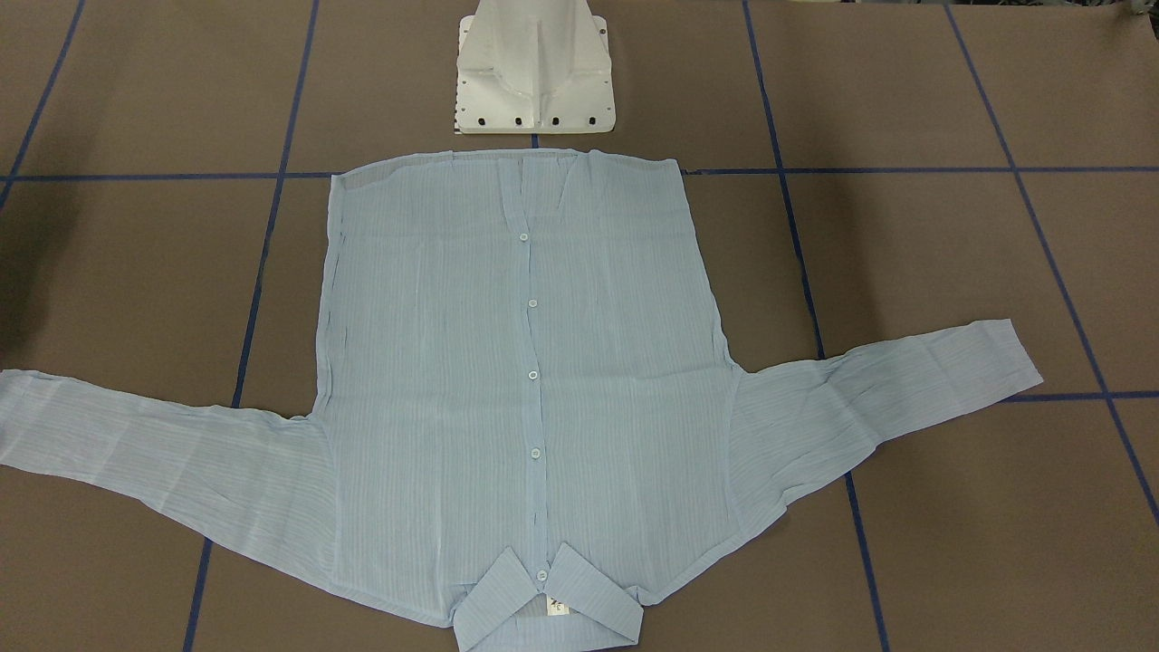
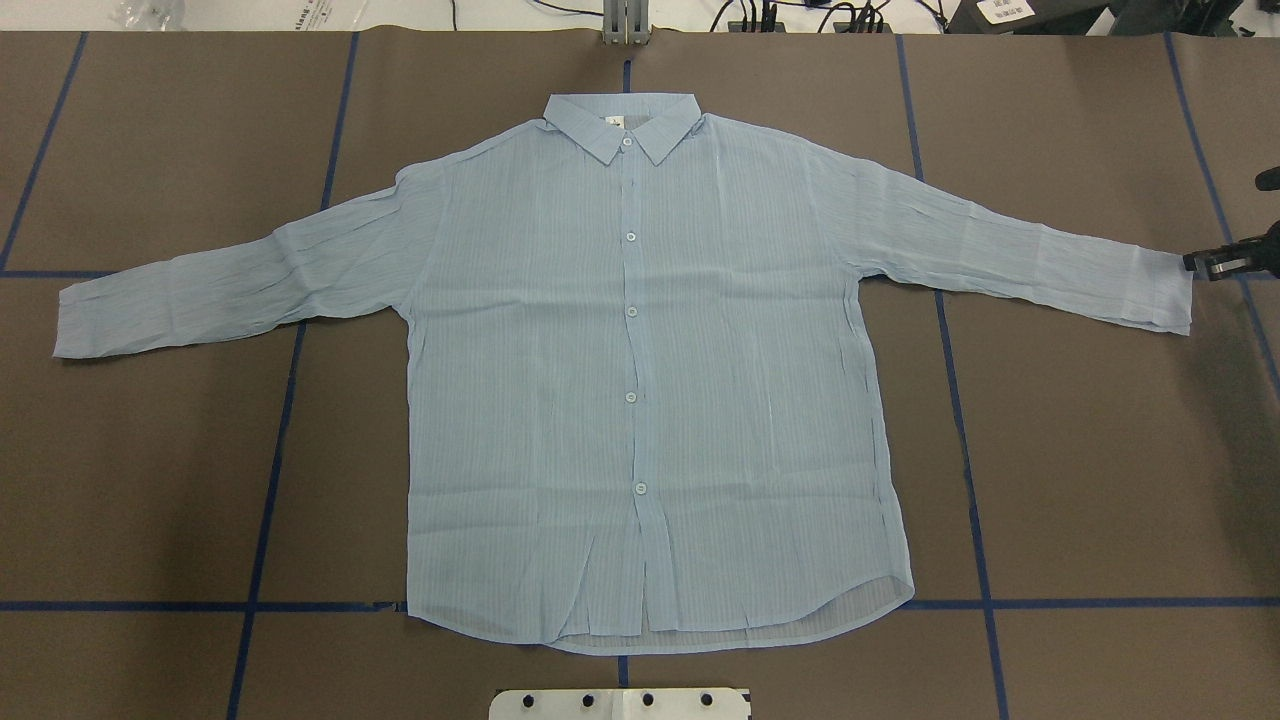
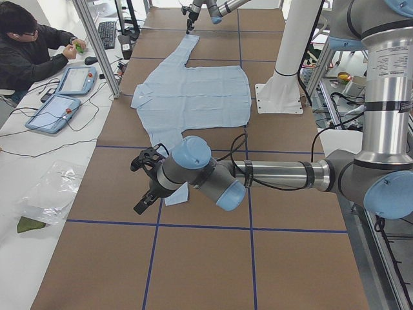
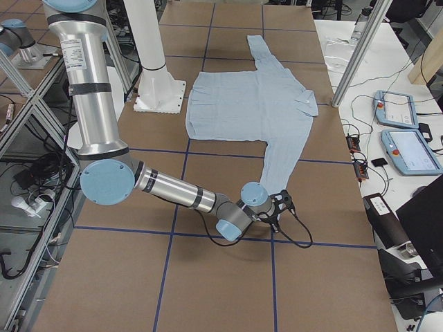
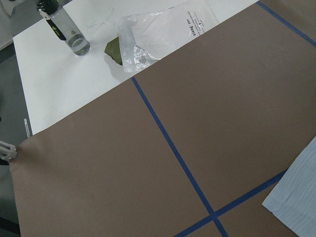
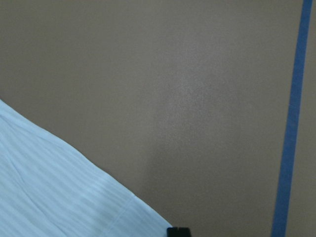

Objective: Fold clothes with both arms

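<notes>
Shirt [image 2: 640,380] is laid flat on the table [image 2: 1100,480], hem nearest the base [image 2: 620,703], collar farthest. Thin, floppy stuff, probably best pinched at the cuffs [image 2: 1165,290]. Right gripper [image 2: 1200,263] is parked by one cuff, left gripper [image 3: 142,184] near the other; the left is open, the right nearly closed.

The left arm [image 3: 277,173] stands as an upright column at the robot's side. It bends at a blue-capped elbow and runs its forearm level out to a folded wrist, from which the left gripper [image 3: 141,203] points down and outward, held well above the table; its fingers are apart. The right arm [image 4: 173,190] is posed much the same at the other end, with its upper link upright, its forearm sloping down and out, and its wrist low. The right gripper [image 2: 1205,264] comes in at the edge of the overhead view with its black tip pointing inward, its fingers nearly closed.
</notes>
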